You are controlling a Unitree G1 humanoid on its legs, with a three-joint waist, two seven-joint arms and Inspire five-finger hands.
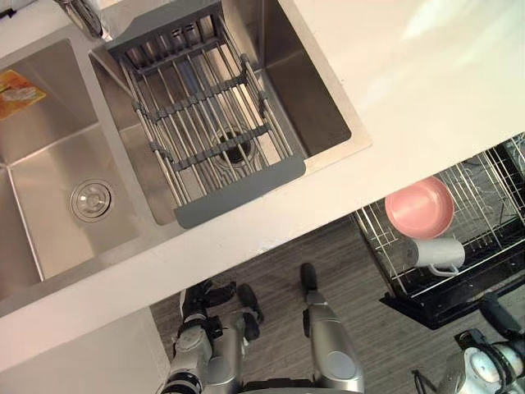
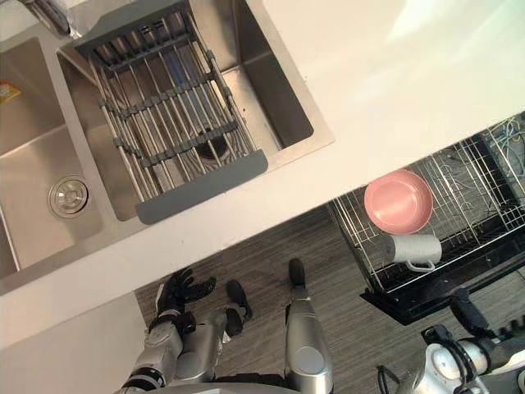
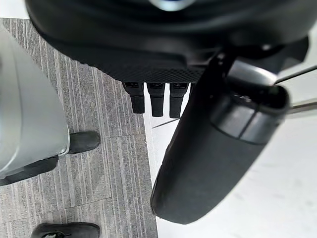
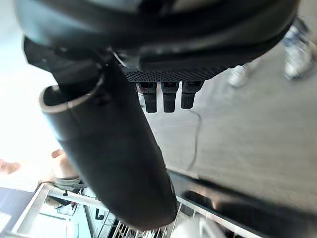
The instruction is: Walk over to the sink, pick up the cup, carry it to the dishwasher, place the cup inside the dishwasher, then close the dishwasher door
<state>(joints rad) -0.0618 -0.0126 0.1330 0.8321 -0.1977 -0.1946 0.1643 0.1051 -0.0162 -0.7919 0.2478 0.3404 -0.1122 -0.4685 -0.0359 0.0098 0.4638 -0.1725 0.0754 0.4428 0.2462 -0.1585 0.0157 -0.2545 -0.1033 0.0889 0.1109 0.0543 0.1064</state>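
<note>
Cup (image 1: 433, 253) pale grey, on side in rack (image 1: 486, 195) by bowl (image 1: 420, 207); left hand (image 2: 176, 292), right hand (image 1: 495, 315) fingers relaxed.

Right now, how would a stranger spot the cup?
Right of the steel sink, in the dishwasher's wire rack, a pale grey cup lies on its side. Unlike the round pink bowl beside it, it has a handle.

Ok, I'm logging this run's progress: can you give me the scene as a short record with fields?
cup: on its side in the dishwasher rack, beside the pink bowl
dishwasher rack: pulled out
sink: grey drainer spans one basin
left hand: open, empty, low by the counter edge
right hand: open, empty, near the dishwasher rack
</note>
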